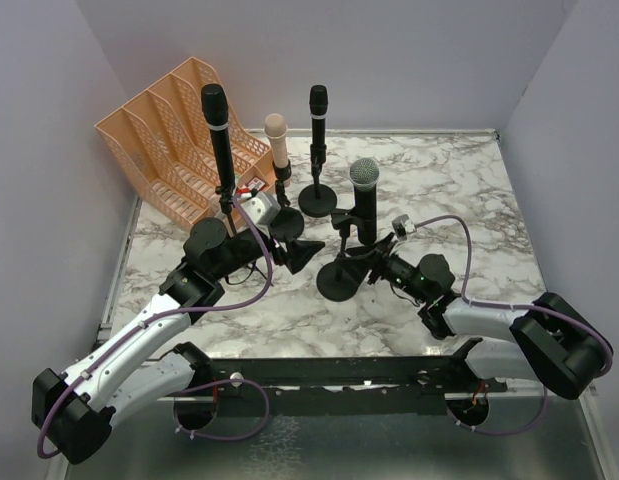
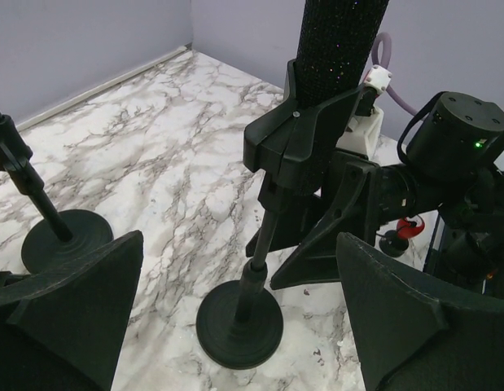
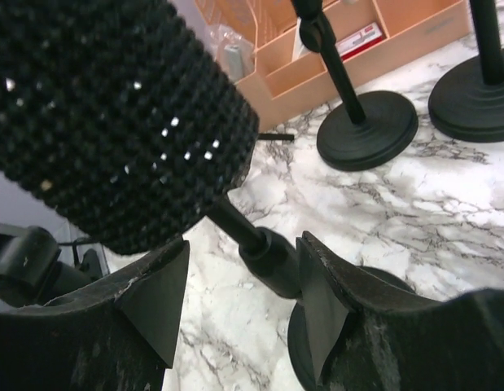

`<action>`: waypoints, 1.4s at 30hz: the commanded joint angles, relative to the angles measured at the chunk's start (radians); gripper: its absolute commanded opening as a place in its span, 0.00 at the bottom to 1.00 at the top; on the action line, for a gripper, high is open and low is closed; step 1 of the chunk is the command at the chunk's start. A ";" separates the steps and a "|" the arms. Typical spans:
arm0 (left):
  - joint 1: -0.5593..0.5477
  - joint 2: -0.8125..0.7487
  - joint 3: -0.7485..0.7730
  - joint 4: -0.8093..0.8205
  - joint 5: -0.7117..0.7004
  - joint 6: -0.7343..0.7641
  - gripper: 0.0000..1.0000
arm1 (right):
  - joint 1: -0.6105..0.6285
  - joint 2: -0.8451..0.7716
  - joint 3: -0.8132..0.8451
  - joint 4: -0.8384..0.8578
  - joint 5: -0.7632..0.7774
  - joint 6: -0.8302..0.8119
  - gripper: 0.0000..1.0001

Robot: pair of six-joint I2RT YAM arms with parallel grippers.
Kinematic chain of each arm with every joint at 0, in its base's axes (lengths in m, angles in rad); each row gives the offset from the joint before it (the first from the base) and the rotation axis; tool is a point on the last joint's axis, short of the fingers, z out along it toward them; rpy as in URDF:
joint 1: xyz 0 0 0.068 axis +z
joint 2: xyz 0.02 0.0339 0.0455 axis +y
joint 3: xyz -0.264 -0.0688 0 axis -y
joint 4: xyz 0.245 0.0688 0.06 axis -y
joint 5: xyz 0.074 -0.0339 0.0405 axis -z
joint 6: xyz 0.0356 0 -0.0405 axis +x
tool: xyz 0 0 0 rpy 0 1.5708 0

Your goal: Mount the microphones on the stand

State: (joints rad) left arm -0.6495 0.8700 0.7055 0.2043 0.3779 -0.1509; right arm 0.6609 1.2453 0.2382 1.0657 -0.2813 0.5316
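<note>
I'm standing by the marble table [image 1: 469, 200], and all four microphones are sitting upright in stands. The silver-mesh microphone [image 1: 365, 180] is standing nearest the arms. Its glittery black body is held in the clip [image 2: 292, 138] of the front stand [image 1: 341, 280], whose round foot is resting flat on the marble.

The right gripper [image 3: 245, 252] is reaching in low from the right, just under that microphone. Its fingers [image 3: 158, 301] are parted and straddling the stand's thin stem where it thickens into a joint. One finger is sitting very close to the joint (I can't tell whether it is actually touching), while the other is showing a clear gap.

The left gripper [image 2: 239, 244] is facing the same stand from the left. Its fingers [image 2: 81, 301] are spread as wide as they go and are holding nothing. The stand's foot is lying just ahead of them, not between them.

Farther back, the tall black microphone [image 1: 217, 125] is rising on its stand right beside the orange file rack [image 1: 159, 130] at the left rear of the table. The peach-pink microphone [image 1: 278, 140] is standing just to its right, noticeably shorter. The second black microphone [image 1: 318, 115] is standing right of that one, on a stand with a round foot behind the silver-mesh one. The three rear stands are grouped near one another, apart from the right gripper.
</note>
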 commanded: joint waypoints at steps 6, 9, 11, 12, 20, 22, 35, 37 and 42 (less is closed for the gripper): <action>-0.003 -0.003 0.027 0.024 0.027 0.009 0.99 | 0.048 0.093 0.056 0.146 0.123 -0.012 0.55; -0.003 -0.006 0.028 0.021 0.024 0.013 0.99 | 0.055 0.112 0.072 0.149 0.119 -0.025 0.51; -0.002 -0.008 0.031 0.018 0.024 0.014 0.99 | 0.058 0.117 0.080 0.148 0.117 -0.033 0.46; -0.003 -0.009 0.034 0.016 0.024 0.015 0.99 | 0.059 0.118 0.083 0.145 0.118 -0.036 0.43; -0.003 -0.014 0.046 0.001 0.024 0.026 0.99 | 0.060 0.076 0.121 0.070 0.147 -0.103 0.19; -0.002 -0.013 0.049 -0.004 0.024 0.029 0.99 | 0.060 0.065 0.140 0.038 0.146 -0.131 0.16; -0.003 -0.016 0.063 -0.025 0.023 0.036 0.99 | 0.060 0.007 0.221 -0.062 0.273 -0.364 0.07; -0.003 -0.014 0.064 -0.024 0.026 0.034 0.99 | 0.060 0.010 0.245 -0.063 0.343 -0.419 0.06; -0.002 -0.007 0.065 -0.019 0.035 0.031 0.99 | 0.057 0.080 0.312 0.029 0.473 -0.576 0.02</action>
State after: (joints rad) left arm -0.6495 0.8692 0.7338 0.1837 0.3794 -0.1284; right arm 0.7170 1.2919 0.4629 0.9321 0.0338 0.1249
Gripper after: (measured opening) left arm 0.987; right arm 0.125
